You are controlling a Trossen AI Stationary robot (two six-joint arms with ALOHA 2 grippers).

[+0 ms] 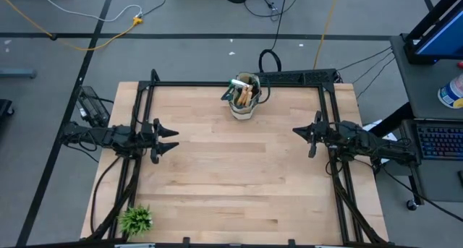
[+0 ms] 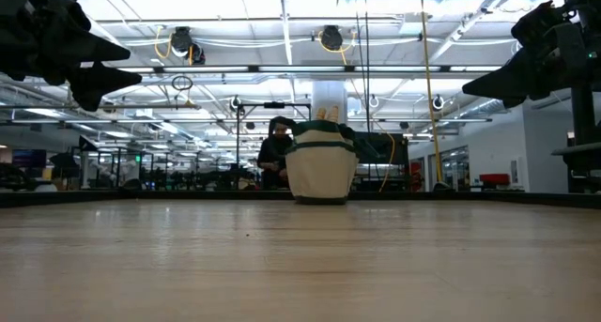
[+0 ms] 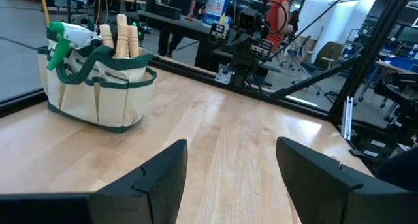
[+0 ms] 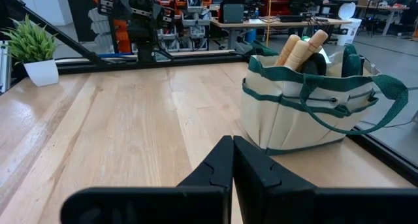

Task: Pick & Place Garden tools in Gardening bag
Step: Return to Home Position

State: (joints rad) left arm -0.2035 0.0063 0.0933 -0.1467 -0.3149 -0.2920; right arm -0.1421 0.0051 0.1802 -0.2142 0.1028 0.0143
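The beige gardening bag [image 1: 244,96] with dark green handles stands upright on its base at the table's far middle; it also shows in the low view [image 2: 321,167]. Wooden tool handles [image 4: 299,49] and a spray bottle with green trigger [image 3: 68,36] stick out of its top. My left gripper [image 1: 170,139] hovers open and empty above the table's left side. My right gripper [image 1: 300,134] hovers shut and empty above the right side. Both are well clear of the bag.
A small spiky green plant in a white pot [image 1: 135,220] stands at the table's near left corner, also in the right wrist view [image 4: 32,51]. A black metal frame [image 1: 239,82] borders the table. A person [image 2: 273,158] shows in the room beyond.
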